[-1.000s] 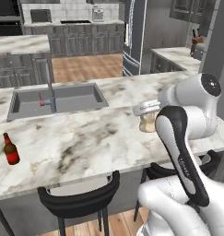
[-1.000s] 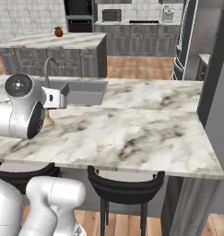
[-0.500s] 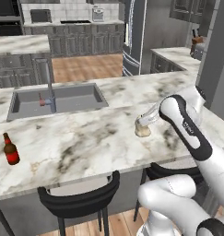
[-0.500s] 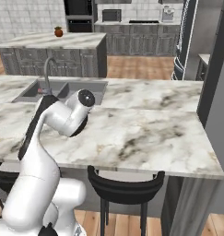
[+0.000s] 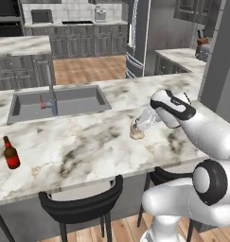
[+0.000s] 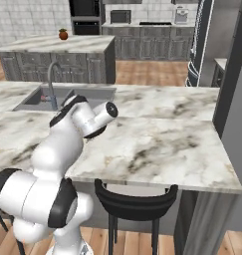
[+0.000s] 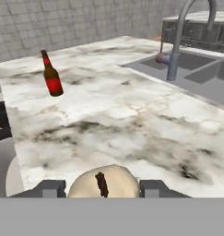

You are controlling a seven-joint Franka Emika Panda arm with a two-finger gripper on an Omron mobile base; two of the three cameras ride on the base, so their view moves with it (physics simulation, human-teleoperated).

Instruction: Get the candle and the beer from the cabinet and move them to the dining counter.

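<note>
Seemingly candle (image 7: 103, 183) between gripper (image 7: 103, 188) fingers (image 7: 51, 188)

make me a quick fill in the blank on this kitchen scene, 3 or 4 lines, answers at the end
1. The beer stands upright on the dining counter, and its label is ____.
2. The pincer has its tips on either side of the ____.
3. Set into the dining counter is a steel ____ with a tap.
4. In the right base view, a black ____ stands tucked under the counter's near edge.

Missing words: red; candle; sink; stool
</note>
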